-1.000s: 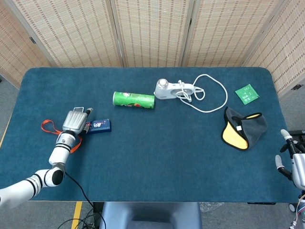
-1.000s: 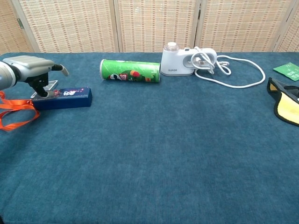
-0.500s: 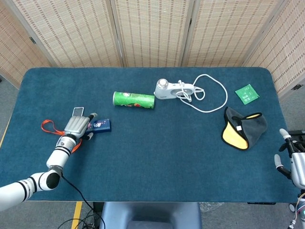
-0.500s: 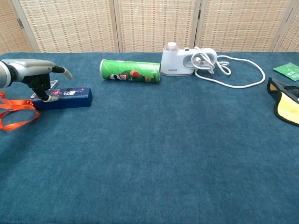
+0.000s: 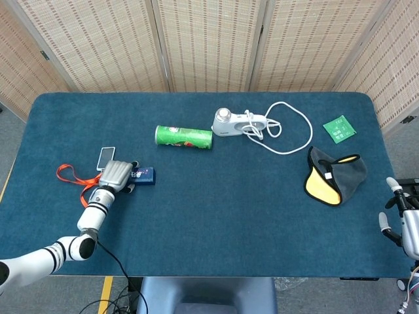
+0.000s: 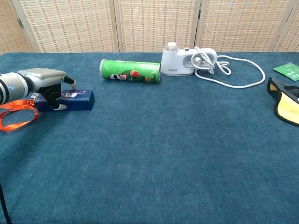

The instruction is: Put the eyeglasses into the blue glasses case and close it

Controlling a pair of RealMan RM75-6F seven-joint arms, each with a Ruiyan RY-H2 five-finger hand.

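Observation:
The blue glasses case (image 5: 144, 174) (image 6: 74, 99) lies closed on the left of the table. My left hand (image 5: 114, 175) (image 6: 43, 80) covers its left end, fingers behind it and thumb down its near side, gripping it. No eyeglasses show in either view. My right hand (image 5: 400, 224) hangs off the table's near right corner, fingers apart and holding nothing; it appears only in the head view.
An orange lanyard (image 5: 68, 174) and a small phone (image 5: 105, 157) lie left of the case. A green can (image 5: 184, 137) lies on its side mid-table, with a white device (image 5: 230, 123) and its cable to its right. A grey-yellow pouch (image 5: 334, 175) and green card (image 5: 340, 128) sit right.
My left hand has slid right and lower over the case's left end, uncovering the phone. The case has shifted slightly right. My right hand has stayed put.

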